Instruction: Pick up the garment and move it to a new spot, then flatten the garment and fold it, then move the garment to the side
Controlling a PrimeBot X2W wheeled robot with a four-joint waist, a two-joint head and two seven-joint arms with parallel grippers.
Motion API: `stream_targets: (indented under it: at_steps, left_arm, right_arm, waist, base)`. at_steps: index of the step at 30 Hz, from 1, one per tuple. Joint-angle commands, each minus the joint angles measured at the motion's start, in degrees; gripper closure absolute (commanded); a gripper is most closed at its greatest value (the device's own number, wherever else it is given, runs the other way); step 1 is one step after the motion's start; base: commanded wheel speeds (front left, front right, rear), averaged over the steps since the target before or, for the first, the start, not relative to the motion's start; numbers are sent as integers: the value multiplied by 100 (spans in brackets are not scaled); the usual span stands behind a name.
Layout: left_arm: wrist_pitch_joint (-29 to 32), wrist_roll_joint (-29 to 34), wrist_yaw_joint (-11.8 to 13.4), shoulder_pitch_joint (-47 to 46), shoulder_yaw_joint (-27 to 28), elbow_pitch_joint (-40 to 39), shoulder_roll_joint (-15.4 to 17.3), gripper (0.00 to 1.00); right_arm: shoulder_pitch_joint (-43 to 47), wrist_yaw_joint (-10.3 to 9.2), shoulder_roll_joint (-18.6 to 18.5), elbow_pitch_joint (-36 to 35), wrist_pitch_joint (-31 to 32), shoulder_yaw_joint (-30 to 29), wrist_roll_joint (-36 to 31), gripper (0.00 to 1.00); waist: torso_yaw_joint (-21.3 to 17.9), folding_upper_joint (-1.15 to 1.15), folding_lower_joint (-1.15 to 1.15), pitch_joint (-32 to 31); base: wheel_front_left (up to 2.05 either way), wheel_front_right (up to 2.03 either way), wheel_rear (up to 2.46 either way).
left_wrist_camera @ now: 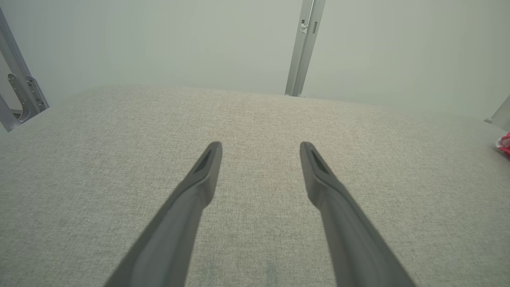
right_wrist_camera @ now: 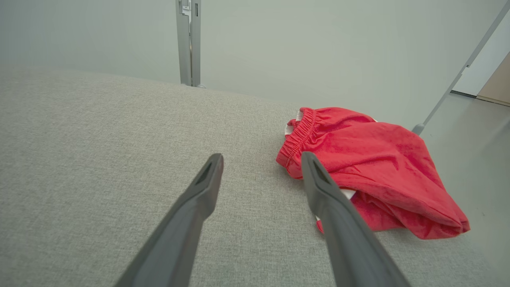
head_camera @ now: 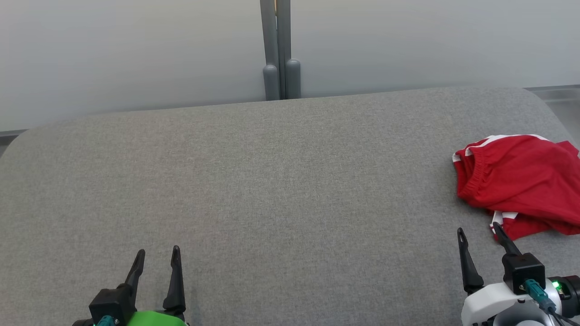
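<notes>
Looking from the head, we are seeing the red garment [head_camera: 516,181] lying crumpled at the right edge of the grey worktop [head_camera: 272,181], just ahead of our right jaws. Those are standing open, and our left jaws are standing open too, well apart from it. At the left wrist, the spread fingers [left_wrist_camera: 199,187] are hovering over the worktop [left_wrist_camera: 255,115]. At the right wrist, one finger [right_wrist_camera: 330,207] is overlapping the garment [right_wrist_camera: 370,159] at its near edge; we cannot tell whether it is touching.

The table [head_camera: 272,181] has a grey cloth top with rounded far corners. Behind the middle of its far edge stands a grey post [head_camera: 281,50], against a pale wall [head_camera: 136,45]. Beyond its right edge a thin pole [right_wrist_camera: 450,83] leans over the floor [right_wrist_camera: 470,131].
</notes>
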Motion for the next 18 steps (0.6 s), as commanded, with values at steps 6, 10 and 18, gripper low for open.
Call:
stream_targets:
  at_steps: [6, 10, 18]
  left_arm:
    - [-14, -9, 8, 32, -10, 2, 23, 0]
    - [-14, 1, 0, 17, 12, -2, 23, 0]
    - [-14, 31, -13, 3, 52, 47, 23, 0]
  right_arm:
    - [56, -11, -17, 25, -24, -3, -46, 0]
    - [19, -11, -17, 33, -24, 15, -27, 0]
    - [-6, -11, -17, 46, -24, -12, -15, 0]
  waist:
    - [-15, 0, 0, -29]
    - [-45, 0, 0, -30]
    - [-74, 0, 0, -6]
  base:
    - [0, 0, 0]
    - [0, 0, 0]
    - [0, 0, 0]
